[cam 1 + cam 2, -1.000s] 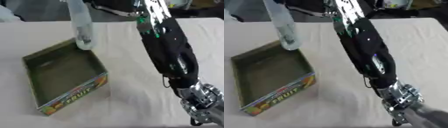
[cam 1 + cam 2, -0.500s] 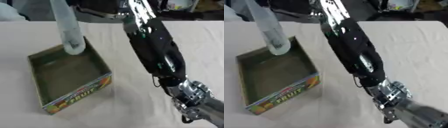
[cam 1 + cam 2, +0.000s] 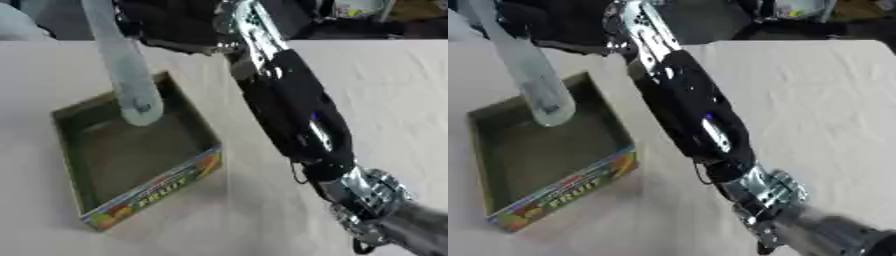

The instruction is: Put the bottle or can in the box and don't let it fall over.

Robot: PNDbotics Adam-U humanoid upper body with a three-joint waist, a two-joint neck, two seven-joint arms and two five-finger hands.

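Your right arm (image 3: 293,107) reaches past the top edge, so I cannot tell how its fingers sit on the bottle (image 3: 129,80) hanging tilted over the box (image 3: 105,150).

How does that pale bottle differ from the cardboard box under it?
The bottle is tall, slim and pale and looks see-through; the box is low, wide and dark green inside, with a colourful side reading FRUIT. The bottle hangs tilted, its base over the box's far end; the box lies flat on the table. The bottle's top runs out of view; the box shows whole. Both sit left of the robot's black arm.
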